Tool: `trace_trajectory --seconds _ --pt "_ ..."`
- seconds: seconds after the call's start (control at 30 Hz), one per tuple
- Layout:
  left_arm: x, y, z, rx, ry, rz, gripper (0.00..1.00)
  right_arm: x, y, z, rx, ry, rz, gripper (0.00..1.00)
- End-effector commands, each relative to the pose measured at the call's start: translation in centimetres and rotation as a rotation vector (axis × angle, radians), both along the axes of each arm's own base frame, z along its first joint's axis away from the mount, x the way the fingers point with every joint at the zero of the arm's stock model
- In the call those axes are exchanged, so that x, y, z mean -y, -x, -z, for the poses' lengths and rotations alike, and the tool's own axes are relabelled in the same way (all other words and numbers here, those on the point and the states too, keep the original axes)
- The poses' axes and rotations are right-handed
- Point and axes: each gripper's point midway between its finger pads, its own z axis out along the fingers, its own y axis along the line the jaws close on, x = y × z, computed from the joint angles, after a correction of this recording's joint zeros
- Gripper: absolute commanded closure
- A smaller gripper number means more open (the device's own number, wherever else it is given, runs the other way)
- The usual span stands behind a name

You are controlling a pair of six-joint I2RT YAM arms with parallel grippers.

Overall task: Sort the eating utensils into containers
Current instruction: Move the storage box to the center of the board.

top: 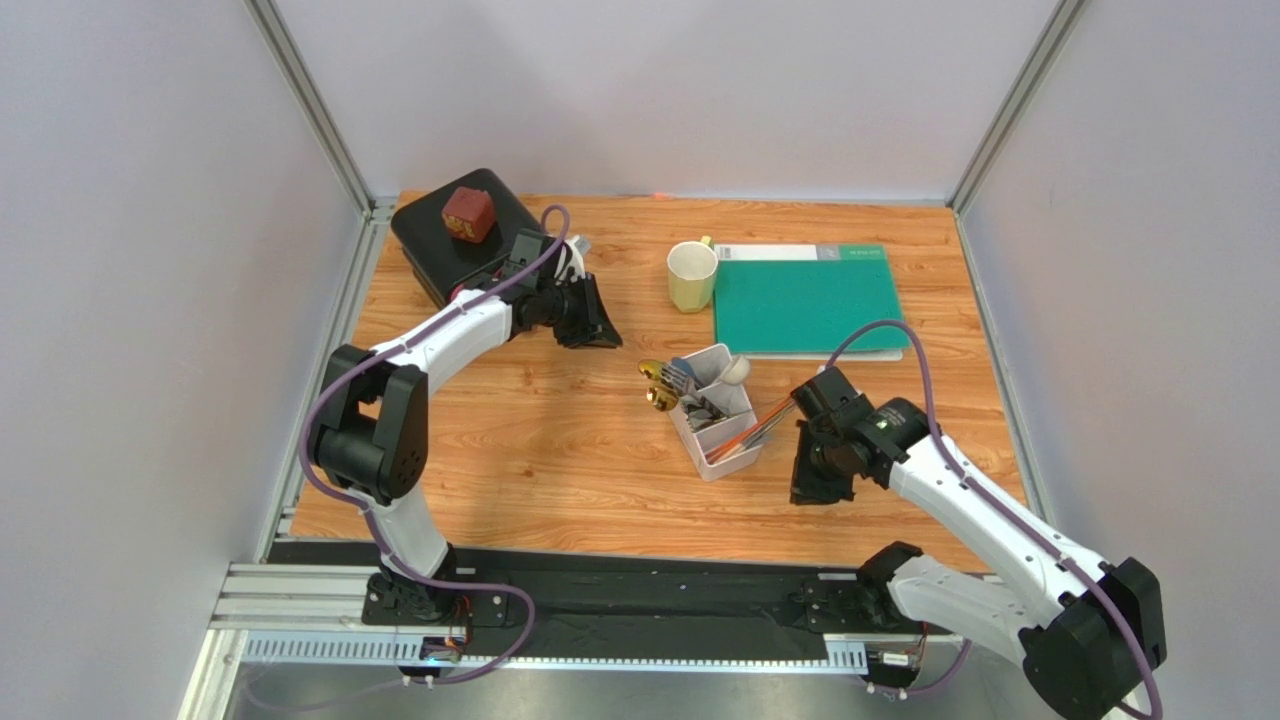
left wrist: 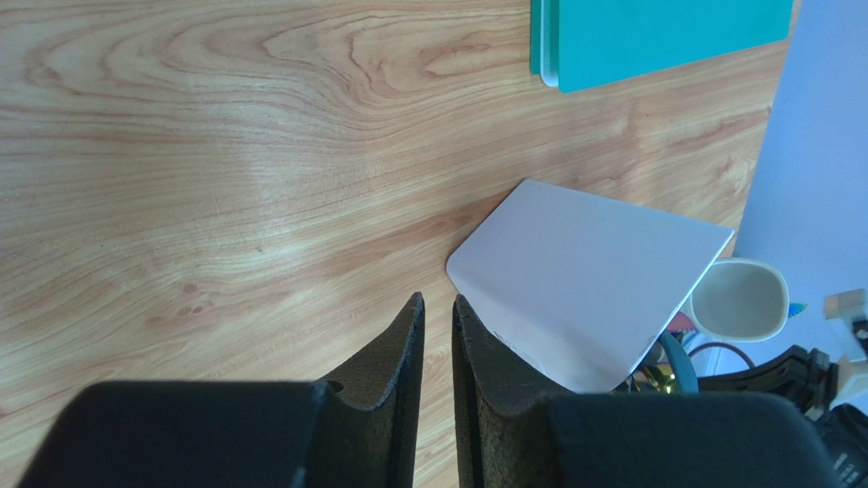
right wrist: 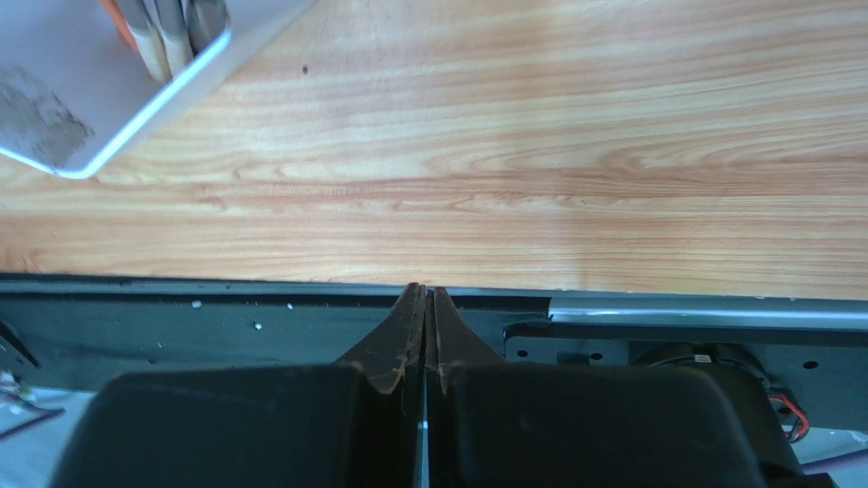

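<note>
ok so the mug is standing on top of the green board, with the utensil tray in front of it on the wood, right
No: the mug stands on the wood beside the left edge of the green board, not on it. The utensil tray is in front on the wood. The top view shows this.

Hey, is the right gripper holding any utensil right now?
No, the right gripper is shut, its fingertips pressed together with nothing between them.
</note>
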Motion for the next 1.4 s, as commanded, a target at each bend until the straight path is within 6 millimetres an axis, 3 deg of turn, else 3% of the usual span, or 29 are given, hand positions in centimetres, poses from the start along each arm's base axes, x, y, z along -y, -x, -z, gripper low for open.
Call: trace_trajectory --seconds 0.0,0.13,0.2,0.3,0.43,0.6,0.77,0.93,1.37 --pt "0.5 -1.1 -2.0 0.053 0.04 0.015 0.78 0.4 -2.6 -2.4 0.095 0.006 0.059 1.0" --pt "0.5 -1.1 -1.9 0.051 0.038 0.018 0.78 -0.3 -2.2 -3.1 0.094 -0.035 -0.001 1.0" --pt "0.5 -1.0 -1.7 0.049 0.037 0.018 0.79 -2.0 -1.2 -3.7 0.087 -0.12 -0.086 1.0" --pt "0.5 -0.9 -1.2 0.04 0.041 0.013 0.78 -3.8 0.1 -3.6 0.085 -0.115 -0.203 1.0" --pt "0.6 -0.8 -1.1 0.033 0.047 0.013 0.78 -6.2 0.5 -3.1 0.12 -0.139 -0.262 1.0" --pt "0.3 -0.5 -1.1 0.037 0.038 0.017 0.78 -8.5 -1.3 -2.0 0.197 -0.151 -0.323 1.0" --pt "0.1 -0.1 -1.1 0.04 0.025 0.025 0.79 -8.9 -3.1 -0.1 0.248 -0.083 -0.336 1.0" --pt "-0.2 0.0 -1.1 0.045 0.014 0.02 0.79 -9.7 -4.9 0.3 0.333 -0.051 -0.369 1.0" --pt "-0.7 1.0 -0.1 0.028 -0.004 0.021 0.79 -12.1 -6.3 2.0 0.354 -0.079 -0.405 1.0"
